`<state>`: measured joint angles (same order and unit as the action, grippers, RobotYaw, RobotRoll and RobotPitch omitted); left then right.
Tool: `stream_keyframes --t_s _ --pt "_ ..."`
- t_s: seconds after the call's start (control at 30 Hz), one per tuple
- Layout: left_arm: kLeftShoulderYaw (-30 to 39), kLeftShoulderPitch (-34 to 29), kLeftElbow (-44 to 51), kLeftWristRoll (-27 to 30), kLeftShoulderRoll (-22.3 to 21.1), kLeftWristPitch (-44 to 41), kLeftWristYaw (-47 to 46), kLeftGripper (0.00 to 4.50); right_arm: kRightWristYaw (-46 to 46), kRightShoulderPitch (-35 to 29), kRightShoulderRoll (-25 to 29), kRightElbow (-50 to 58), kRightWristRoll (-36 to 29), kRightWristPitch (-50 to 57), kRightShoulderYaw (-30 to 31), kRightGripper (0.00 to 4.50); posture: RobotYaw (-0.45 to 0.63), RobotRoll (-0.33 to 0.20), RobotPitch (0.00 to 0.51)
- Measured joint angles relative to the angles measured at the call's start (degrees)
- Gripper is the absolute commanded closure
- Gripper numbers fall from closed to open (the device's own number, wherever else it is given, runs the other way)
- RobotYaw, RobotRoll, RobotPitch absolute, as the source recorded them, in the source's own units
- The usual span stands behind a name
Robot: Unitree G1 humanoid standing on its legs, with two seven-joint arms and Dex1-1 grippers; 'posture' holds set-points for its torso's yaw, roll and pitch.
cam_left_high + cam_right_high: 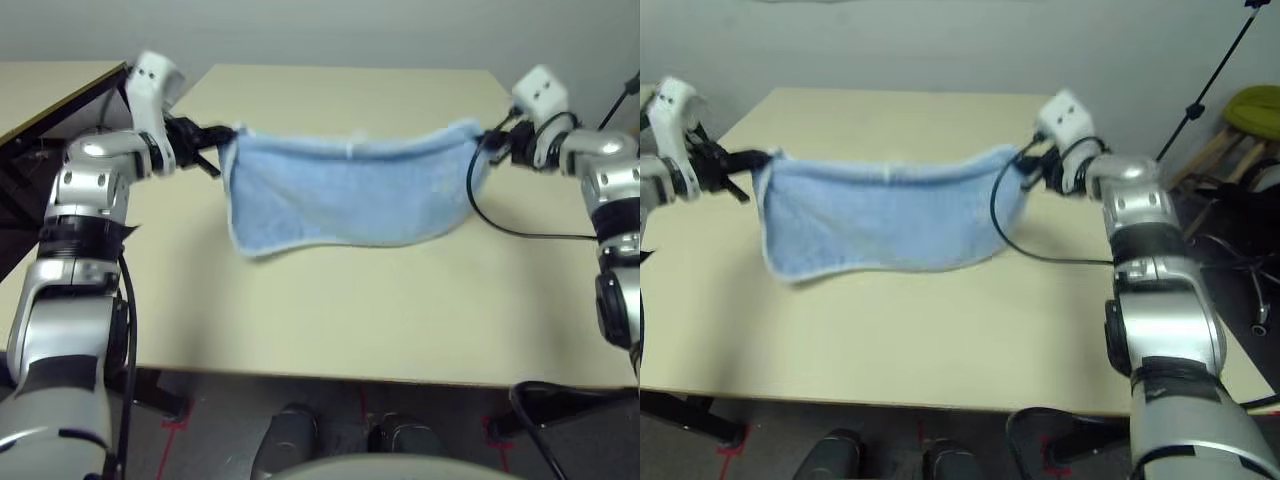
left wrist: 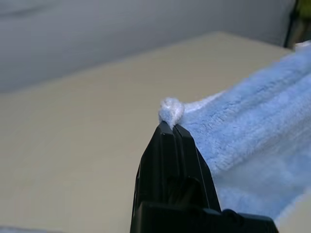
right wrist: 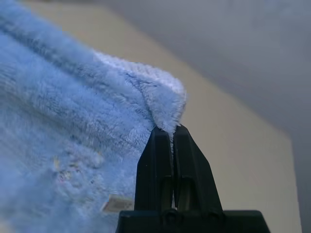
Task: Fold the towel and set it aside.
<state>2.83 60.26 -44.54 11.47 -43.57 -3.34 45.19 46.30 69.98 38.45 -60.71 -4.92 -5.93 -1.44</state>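
Observation:
The light-blue towel [image 1: 345,195] hangs stretched between my two grippers above the beige table [image 1: 340,320], sagging in the middle, with its lower white-stitched edge close to the tabletop. My left gripper [image 1: 222,150] is shut on the towel's left top corner [image 2: 171,110]. On the other side my right gripper [image 1: 484,140] is shut on the right top corner [image 3: 167,109]. A tiny white label [image 3: 116,204] shows on the cloth near the right gripper.
A second table edge [image 1: 60,105] stands at the far left. A black cable [image 1: 500,225] loops from my right wrist over the tabletop. At the far right a tripod leg [image 1: 1210,70] and a green stool [image 1: 1252,105] stand beyond the table.

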Motion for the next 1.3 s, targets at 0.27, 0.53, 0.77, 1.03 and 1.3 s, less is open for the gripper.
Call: stream_keyframes --t_s 0.27,0.53,0.77,1.03,1.3 --pt "2.9 -12.7 7.7 2.6 -0.8 2.5 9.8 4.49 14.9 -20.5 2.2 17.8 -9.6 7.6 -5.1 4.50 0.09 0.000 0.056" --pt "1.7 -40.0 25.4 6.4 -1.1 -10.2 18.7 4.49 17.4 -52.2 2.6 43.0 -15.7 22.9 -5.3 4.50 0.09 0.000 0.063" --pt "1.7 -47.6 34.8 10.4 -7.7 -22.3 23.5 4.49 19.0 -63.2 6.2 51.6 -17.3 28.7 -5.9 4.50 0.09 0.000 0.060" --pt "1.8 -54.2 40.7 14.6 -16.0 -33.2 29.4 4.49 25.7 -69.8 13.2 55.7 -19.2 34.0 -5.9 4.50 0.09 0.000 0.054" --pt "3.1 -47.2 38.4 14.1 -13.2 -31.0 25.7 4.49 23.2 -59.2 10.7 48.2 -17.8 30.0 -5.8 4.50 0.09 0.000 0.057"
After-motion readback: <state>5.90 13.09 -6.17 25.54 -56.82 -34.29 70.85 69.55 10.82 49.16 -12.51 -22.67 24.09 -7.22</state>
